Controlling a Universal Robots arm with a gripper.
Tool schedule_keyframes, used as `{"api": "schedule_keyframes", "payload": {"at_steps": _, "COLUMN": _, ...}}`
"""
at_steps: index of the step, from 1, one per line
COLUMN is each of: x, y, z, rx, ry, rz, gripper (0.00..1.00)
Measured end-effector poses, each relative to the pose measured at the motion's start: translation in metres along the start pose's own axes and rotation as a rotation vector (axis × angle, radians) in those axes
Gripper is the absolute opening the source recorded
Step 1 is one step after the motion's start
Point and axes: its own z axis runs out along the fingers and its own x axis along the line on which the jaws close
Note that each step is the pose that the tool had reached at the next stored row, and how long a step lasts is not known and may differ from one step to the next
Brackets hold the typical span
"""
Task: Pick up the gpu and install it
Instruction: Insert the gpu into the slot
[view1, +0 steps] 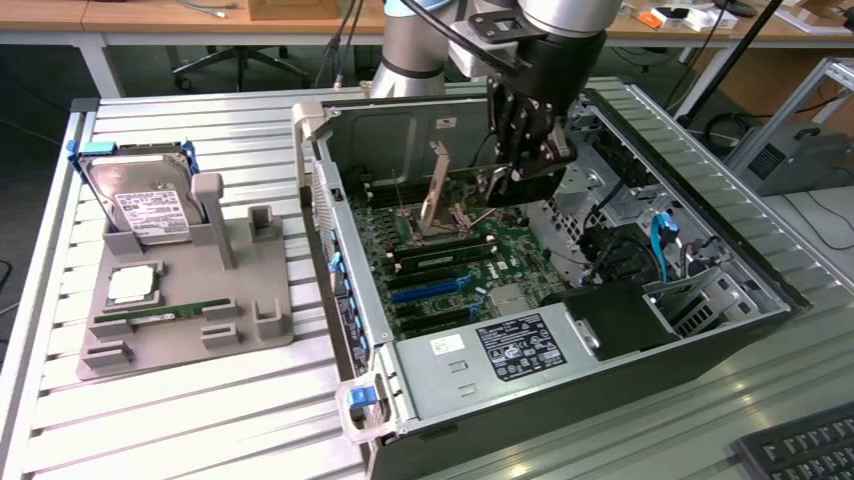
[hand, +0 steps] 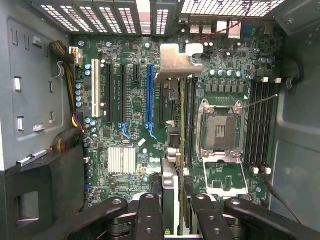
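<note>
Gripper (hand: 172, 200), suspended over the open computer case (view1: 747, 270), has its fingers (hand: 150, 210) closed partway upon the gpu (hand: 176, 150), which it grips by the upper edge. From the wrist view the card appears edge-on, its silver end bracket (hand: 179, 60) reaching toward the rear of the case, above the motherboard (hand: 135, 135) between the blue expansion slot (hand: 148, 95) and the empty CPU socket (hand: 220, 132). Whether the card touches a slot cannot be told. In the exterior view, the gripper (view1: 523, 180) hangs inside the case above the board, with the power supply (view1: 494, 355) nearer the camera. On the exterior view's left, a grey fixture tray (view1: 227, 335) carries a hard drive (view1: 147, 210), a processor (view1: 131, 285) and a memory stick (view1: 158, 315).
</note>
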Motion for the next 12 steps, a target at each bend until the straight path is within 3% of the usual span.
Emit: {"api": "schedule_keyframes", "payload": {"at_steps": 12, "x": 0.0027, "y": 0.0061, "z": 0.007, "rx": 0.0, "ry": -0.0001, "rz": 0.0, "gripper": 0.27}}
